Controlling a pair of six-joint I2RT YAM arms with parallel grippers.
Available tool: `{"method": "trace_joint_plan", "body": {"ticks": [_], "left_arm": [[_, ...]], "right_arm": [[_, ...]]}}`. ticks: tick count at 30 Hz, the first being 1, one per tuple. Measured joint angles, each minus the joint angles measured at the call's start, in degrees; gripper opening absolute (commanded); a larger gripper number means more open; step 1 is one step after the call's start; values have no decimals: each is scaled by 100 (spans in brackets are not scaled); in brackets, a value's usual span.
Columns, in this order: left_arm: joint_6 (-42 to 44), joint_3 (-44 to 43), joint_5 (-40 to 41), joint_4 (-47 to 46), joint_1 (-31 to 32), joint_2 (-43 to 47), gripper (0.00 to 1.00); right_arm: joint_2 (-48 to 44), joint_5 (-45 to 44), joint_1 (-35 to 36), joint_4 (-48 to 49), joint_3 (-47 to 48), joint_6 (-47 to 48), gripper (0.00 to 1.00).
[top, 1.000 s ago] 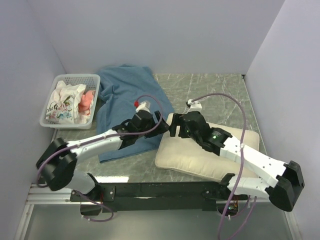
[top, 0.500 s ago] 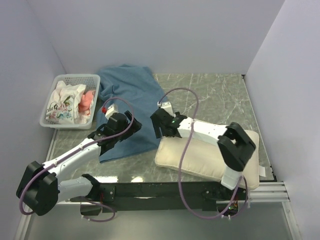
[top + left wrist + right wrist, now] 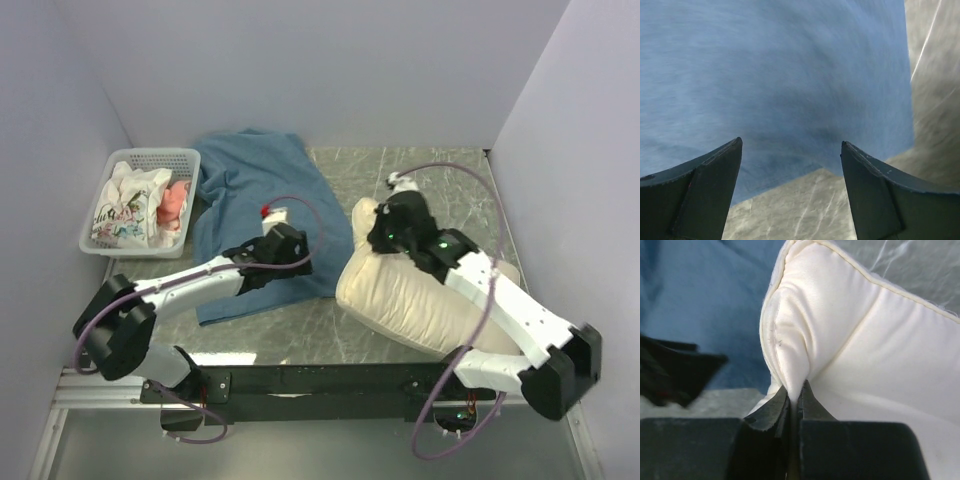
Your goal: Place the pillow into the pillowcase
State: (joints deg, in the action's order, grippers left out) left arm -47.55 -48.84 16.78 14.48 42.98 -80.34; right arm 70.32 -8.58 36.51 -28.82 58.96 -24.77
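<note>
The cream pillow (image 3: 420, 295) lies at the right of the table, its left end raised. My right gripper (image 3: 377, 236) is shut on a fold of fabric at that raised corner; in the right wrist view the pinch (image 3: 796, 387) squeezes the pillow (image 3: 865, 340) tightly. The blue pillowcase (image 3: 260, 190) is spread wrinkled at the back left. My left gripper (image 3: 303, 258) hovers open over its near right edge, with nothing between the fingers (image 3: 791, 142); below them are the pillowcase (image 3: 765, 75) and bare table (image 3: 815, 210). The pillowcase (image 3: 705, 300) also lies to the left of the pillow's corner.
A white plastic basket (image 3: 160, 153) with white floral and pink cloths stands at the far left against the wall. Grey walls enclose the marble table (image 3: 440, 180) on three sides. The arms' cables loop above the pillow and the pillowcase.
My right gripper has shut on the pillow's left corner and lifted that end. My left arm swung left, then back right over the pillowcase's edge, staying open.
</note>
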Motion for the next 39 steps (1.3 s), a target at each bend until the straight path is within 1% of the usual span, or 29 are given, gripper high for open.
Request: {"method": "trace_joint_plan", "body": {"ticks": [2, 5, 9, 12, 18, 24, 31, 33, 35, 39], "left_arm": [[232, -184, 157, 52, 299, -271, 82], [619, -365, 341, 103, 678, -586, 81], [1045, -439, 363, 116, 953, -763, 76], [1366, -649, 367, 140, 1134, -1003, 74], [1808, -1189, 590, 334, 1624, -1674, 74], [2000, -1377, 1067, 560, 1897, -2133, 74], [2208, -1547, 1464, 634, 2024, -2406, 67], [2273, -1552, 1482, 627, 2037, -2428, 69], [2326, -1552, 1480, 614, 2050, -2426, 75], [2439, -1438, 1364, 501, 2065, -2291, 79]], "right_arm": [[-448, 210, -306, -127, 125, 0, 0], [-861, 479, -603, -179, 201, -20, 0], [-1104, 896, -953, -243, 201, -68, 0], [-1161, 1137, -1150, -247, 197, -107, 0], [-1386, 1338, -1384, -238, 96, -164, 0], [-1696, 1340, -1532, -293, -48, -254, 0], [-1891, 1335, -1558, -352, -136, -302, 0], [-1950, 1318, -1576, -389, -136, -308, 0], [-2026, 1314, -1596, -404, -136, -308, 0], [-2129, 1318, -1611, -444, -138, -317, 0]]}}
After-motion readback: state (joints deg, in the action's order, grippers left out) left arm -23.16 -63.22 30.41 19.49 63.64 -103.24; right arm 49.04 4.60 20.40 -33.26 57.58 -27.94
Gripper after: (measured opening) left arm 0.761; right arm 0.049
